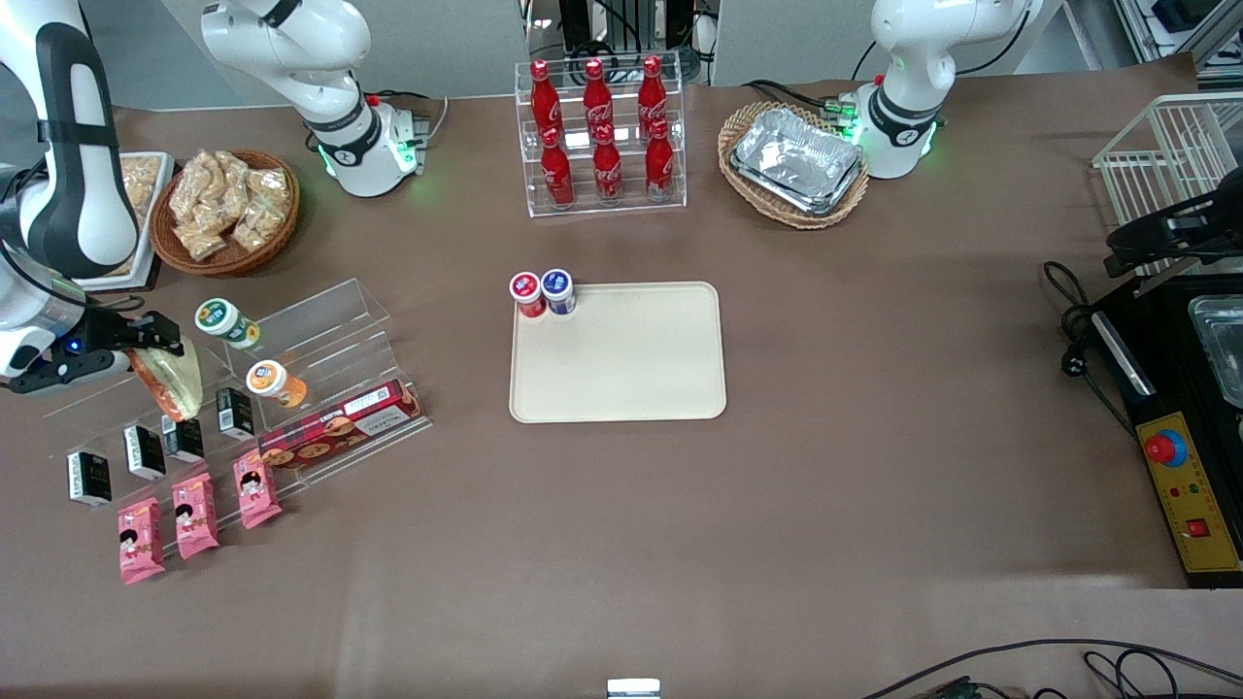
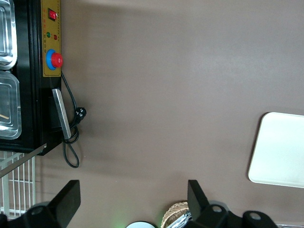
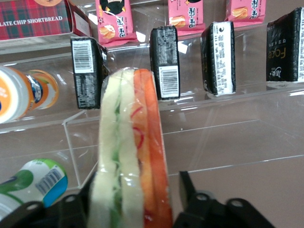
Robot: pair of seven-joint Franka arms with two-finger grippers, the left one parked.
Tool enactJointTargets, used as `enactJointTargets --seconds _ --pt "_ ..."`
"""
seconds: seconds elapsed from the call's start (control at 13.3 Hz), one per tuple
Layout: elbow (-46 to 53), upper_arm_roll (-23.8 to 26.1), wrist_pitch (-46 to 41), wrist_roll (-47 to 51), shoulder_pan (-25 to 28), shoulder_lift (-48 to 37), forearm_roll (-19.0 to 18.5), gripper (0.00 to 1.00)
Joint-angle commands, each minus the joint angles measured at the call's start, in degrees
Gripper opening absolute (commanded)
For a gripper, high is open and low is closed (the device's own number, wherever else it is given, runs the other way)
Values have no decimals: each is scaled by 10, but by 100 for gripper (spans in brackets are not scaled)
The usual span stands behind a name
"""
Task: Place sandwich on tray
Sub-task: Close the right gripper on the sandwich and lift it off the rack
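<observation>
Near the working arm's end of the counter, above the clear stepped shelf [image 1: 320, 340], my gripper [image 1: 146, 361] has its jaws closed on the sandwich [image 3: 130, 156], the wedge held on edge between them, its tip reaching toward the small black boxes [image 3: 164, 61]. The tray [image 1: 621, 388] lies at mid-counter, well apart, two capped bottles [image 1: 544, 291] at one corner. To carry well, I judge: lift clear of the shelf first, travel level, and lower onto bare tray surface away from the bottles.
</observation>
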Motion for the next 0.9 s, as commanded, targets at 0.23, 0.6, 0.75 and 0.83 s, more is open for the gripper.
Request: enactJointTargets --seconds 0.23,0.6,0.75,0.83 --pt "36 4 -33 -28 2 -8 -1 29" --pt "253 7 -241 -33 37 37 2 29" --pt "319 10 -293 -33 55 54 4 29" --pt "342 10 -313 -33 71 58 2 29"
